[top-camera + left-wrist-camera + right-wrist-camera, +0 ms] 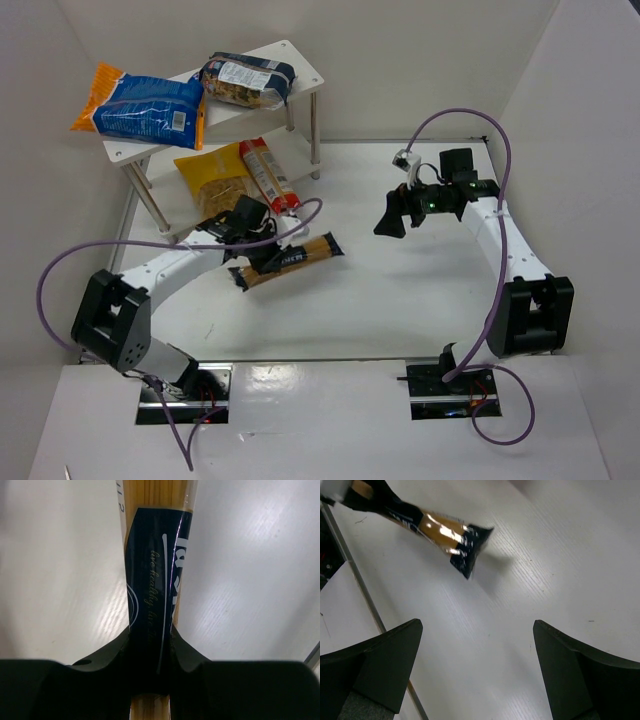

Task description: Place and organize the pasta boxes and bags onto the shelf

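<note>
The white two-tier shelf stands at the back left. Its top board holds the blue-and-orange bag and the dark-blue-and-clear bag. The lower board holds the yellow bag and the narrow red packet. My left gripper is shut on the long golden spaghetti packet just in front of the shelf. In the left wrist view the fingers pinch its dark blue label. My right gripper is open and empty, right of the packet. The right wrist view shows the packet's far end casting a shadow on the table.
White walls close in the table at the back and both sides. A purple cable loops over the left arm, close to the red packet's near end. Another purple cable arcs above the right arm. A table seam runs along the front edge.
</note>
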You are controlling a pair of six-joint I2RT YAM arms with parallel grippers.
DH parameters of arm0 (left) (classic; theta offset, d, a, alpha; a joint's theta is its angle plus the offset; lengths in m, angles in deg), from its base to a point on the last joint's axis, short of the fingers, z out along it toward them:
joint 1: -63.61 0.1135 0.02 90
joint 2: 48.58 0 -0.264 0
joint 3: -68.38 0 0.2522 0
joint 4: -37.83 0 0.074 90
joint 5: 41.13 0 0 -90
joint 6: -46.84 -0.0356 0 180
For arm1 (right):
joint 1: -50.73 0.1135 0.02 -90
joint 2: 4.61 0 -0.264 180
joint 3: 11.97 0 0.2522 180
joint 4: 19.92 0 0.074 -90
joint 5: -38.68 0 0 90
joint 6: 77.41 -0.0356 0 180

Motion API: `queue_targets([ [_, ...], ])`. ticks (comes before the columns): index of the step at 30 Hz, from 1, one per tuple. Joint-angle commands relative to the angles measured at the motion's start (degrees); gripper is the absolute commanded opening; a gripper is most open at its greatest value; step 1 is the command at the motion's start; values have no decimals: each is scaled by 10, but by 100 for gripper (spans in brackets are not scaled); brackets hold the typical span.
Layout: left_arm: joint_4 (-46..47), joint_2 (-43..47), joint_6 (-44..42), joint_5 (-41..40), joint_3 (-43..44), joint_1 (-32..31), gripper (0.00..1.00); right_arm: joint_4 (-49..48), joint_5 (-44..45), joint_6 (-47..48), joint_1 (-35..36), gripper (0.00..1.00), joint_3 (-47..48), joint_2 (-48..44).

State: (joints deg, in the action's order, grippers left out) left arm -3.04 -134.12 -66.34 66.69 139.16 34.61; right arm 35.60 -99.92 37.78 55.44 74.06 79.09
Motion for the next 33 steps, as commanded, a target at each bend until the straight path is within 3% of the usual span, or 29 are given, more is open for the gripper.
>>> queue_targets([
  [1,38,76,34,45,34,36,0,-9,-9,7,5,100,-6,-25],
  [14,57,184,103,24,35,143,0,-19,7,-4,5,100,-6,-25],
  [21,119,200,181,-70,9,189,0,-19,12,-4,10,100,-12,-20],
  [33,181,187,270,-312,8,194,0,-25,17,-9,10,100,-12,-9],
])
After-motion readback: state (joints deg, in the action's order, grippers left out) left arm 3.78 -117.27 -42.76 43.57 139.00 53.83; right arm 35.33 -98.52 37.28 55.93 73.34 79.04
